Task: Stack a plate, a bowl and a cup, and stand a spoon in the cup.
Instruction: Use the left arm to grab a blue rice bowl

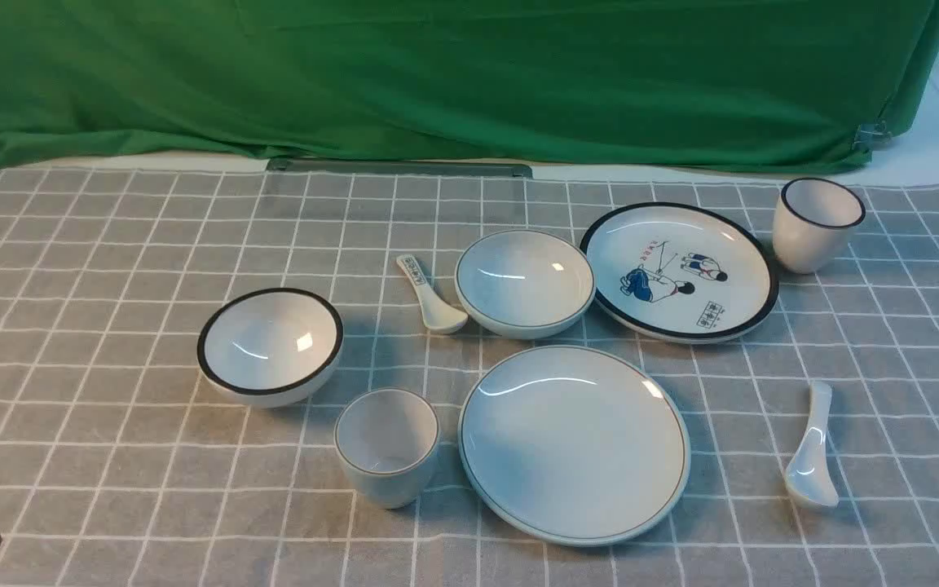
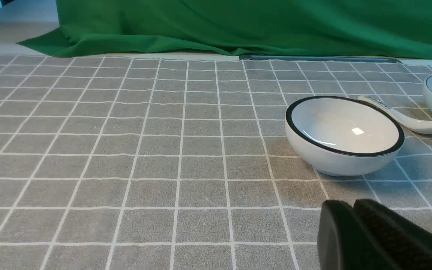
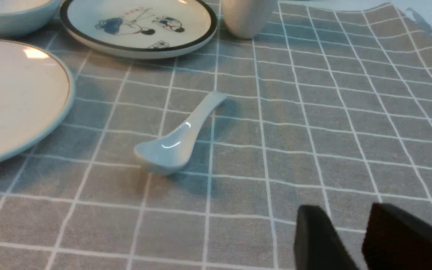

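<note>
Beyond the right claw [image 3: 332, 228] — parted partway, gripping nothing — lies the spoon [image 3: 169, 148], with the plate [image 1: 574, 444] past it toward the left claw [image 2: 353, 221], which is closed and empty, nearer the cup [image 1: 388, 447] than the bowl [image 1: 525, 283] — all unstacked.

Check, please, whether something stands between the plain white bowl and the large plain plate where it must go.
Nothing visible stands between the bowl and the plate; the printed spoon lies beside the bowl, off that path.
</note>
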You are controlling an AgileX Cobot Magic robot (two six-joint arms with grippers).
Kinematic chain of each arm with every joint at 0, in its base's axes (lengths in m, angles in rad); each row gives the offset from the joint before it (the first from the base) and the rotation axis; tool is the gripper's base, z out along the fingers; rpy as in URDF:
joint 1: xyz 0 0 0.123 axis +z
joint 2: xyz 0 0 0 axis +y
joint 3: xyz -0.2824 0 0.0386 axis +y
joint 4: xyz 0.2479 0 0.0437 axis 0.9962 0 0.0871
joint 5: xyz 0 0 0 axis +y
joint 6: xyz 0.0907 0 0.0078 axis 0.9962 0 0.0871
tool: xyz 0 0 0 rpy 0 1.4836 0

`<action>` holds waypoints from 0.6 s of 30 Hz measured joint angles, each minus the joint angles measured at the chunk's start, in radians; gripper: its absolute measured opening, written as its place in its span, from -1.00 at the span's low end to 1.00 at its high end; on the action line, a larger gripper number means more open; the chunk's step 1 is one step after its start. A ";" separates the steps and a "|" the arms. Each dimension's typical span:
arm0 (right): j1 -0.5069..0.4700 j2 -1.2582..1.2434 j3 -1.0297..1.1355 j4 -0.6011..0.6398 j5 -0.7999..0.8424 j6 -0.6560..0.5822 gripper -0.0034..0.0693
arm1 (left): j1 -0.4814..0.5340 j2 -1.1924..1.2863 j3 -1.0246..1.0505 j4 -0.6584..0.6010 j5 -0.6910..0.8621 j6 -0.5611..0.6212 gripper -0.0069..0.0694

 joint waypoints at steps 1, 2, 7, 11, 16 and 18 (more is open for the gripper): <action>0.000 0.000 0.000 0.000 0.000 0.000 -0.24 | 0.000 0.000 0.000 0.000 0.000 0.000 -0.77; 0.000 0.000 0.000 0.000 0.000 0.000 -0.24 | 0.000 0.000 0.000 0.000 0.000 0.000 -0.77; 0.000 0.000 0.000 0.000 0.000 0.000 -0.24 | 0.000 0.000 0.000 0.000 0.000 0.000 -0.77; 0.000 0.000 0.000 0.000 0.001 0.000 -0.24 | 0.000 0.000 0.000 0.000 0.000 0.000 -0.77; 0.000 0.000 0.000 0.000 0.001 0.000 -0.24 | 0.000 0.000 0.000 0.000 0.000 0.000 -0.77; 0.000 0.000 0.000 0.000 0.001 0.000 -0.24 | 0.000 0.000 0.000 0.011 -0.001 0.005 -0.77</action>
